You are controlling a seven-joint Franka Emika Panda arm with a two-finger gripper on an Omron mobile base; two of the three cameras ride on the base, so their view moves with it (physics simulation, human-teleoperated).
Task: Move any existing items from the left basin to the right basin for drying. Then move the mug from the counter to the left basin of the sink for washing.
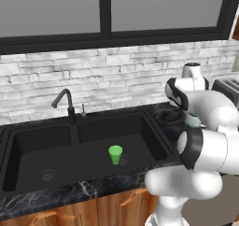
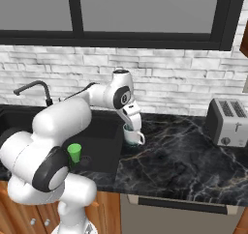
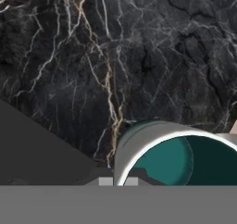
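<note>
Looking close in, your pincer (image 2: 131, 126) is clamped shut on the rim of the white mug (image 2: 133, 136), which is held up above the bench (image 2: 184, 160) just right of the sink (image 1: 28, 148). Farther off, the green cup (image 1: 115, 154) stands upright in the right basin (image 1: 140, 143).
</note>
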